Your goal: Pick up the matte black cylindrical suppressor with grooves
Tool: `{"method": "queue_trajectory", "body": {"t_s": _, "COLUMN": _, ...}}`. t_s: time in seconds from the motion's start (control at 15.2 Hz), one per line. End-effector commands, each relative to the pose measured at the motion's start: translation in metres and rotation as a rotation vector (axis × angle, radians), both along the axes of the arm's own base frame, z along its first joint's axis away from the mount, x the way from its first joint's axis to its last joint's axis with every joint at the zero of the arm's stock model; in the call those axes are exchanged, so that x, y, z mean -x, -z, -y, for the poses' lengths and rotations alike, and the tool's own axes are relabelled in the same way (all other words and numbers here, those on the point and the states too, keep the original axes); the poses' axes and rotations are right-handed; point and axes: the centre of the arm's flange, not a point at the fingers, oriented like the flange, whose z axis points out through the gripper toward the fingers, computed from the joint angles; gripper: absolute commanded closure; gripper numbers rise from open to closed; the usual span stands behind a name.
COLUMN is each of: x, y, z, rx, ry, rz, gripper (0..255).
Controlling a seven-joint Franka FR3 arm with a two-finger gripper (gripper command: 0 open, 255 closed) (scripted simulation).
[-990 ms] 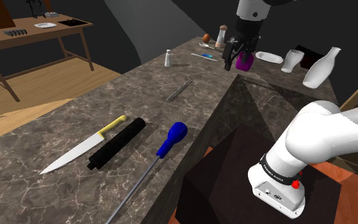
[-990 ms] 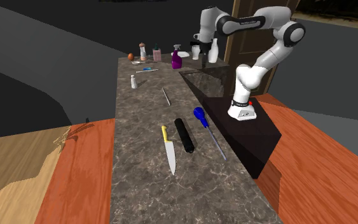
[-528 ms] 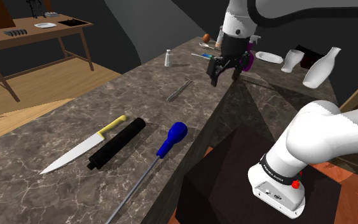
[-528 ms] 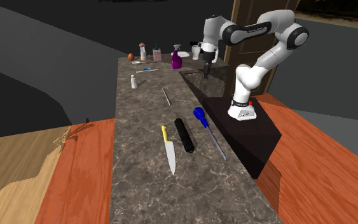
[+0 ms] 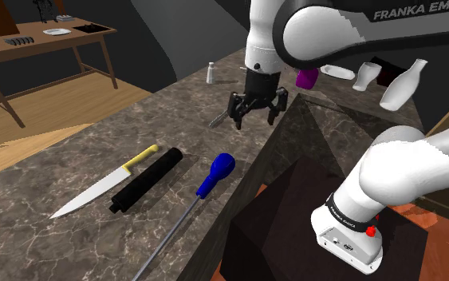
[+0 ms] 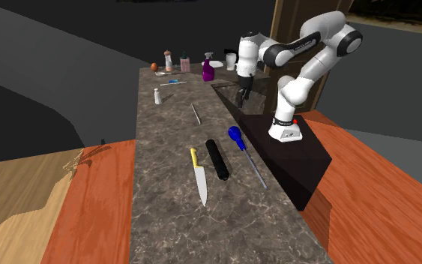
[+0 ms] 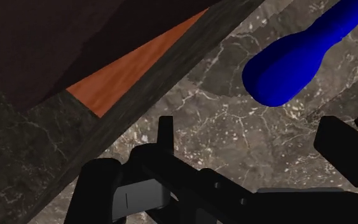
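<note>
The gripper (image 5: 257,110) hangs just above the bench (image 5: 127,120), close to the edge that runs along the stand (image 5: 294,215). Its fingers (image 5: 235,109) are spread apart with nothing between them.

The black cylinder (image 5: 145,180) lies flat on the bench, well apart from the gripper, toward the shoulder view's lower left. A knife (image 5: 95,190) with a yellow handle lies just beside it on one flank; whether the two touch I cannot tell. A screwdriver (image 5: 214,174) with a blue handle lies near it on the other flank, roughly between cylinder and gripper.

The cylinder's long axis runs from the shoulder view's lower left to its upper right, nearly parallel to the knife, so one end points loosely toward the gripper. In the second exterior view the cylinder (image 6: 216,159) lies along the bench's length, and the gripper (image 6: 243,91) is farther up the bench, nearer the stand-side edge.

The coming move likely calls for travel along the bench, past the screwdriver, with the fingers turned to straddle the cylinder's width.

In the wrist view the blue handle (image 7: 298,57) lies ahead of the gripper (image 7: 252,137), beside the bench edge. No grooves can be made out on the cylinder. The screwdriver's shaft is cut off at the shoulder view's bottom edge. A thin grey tool (image 5: 224,114) just beside the fingers is too slight to name.
</note>
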Motion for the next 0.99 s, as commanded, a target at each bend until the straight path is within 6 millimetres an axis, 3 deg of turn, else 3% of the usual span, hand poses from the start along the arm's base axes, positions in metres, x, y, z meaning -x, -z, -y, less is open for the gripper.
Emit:
{"method": "queue_trajectory", "body": {"t_s": 0.0, "x": -0.003, "y": 0.008, "z": -0.026, "rx": -0.001, "ry": 0.055, "rz": 0.001, "gripper": 0}}
{"method": "queue_trajectory", "body": {"t_s": 0.46, "x": -0.031, "y": 0.043, "z": -0.107, "rx": 0.000, "ry": 0.233, "rz": 0.003, "gripper": 0}}
{"method": "queue_trajectory", "body": {"t_s": 0.92, "x": -0.072, "y": 0.078, "z": -0.181, "rx": 0.000, "ry": 0.411, "rz": 0.005, "gripper": 0}}
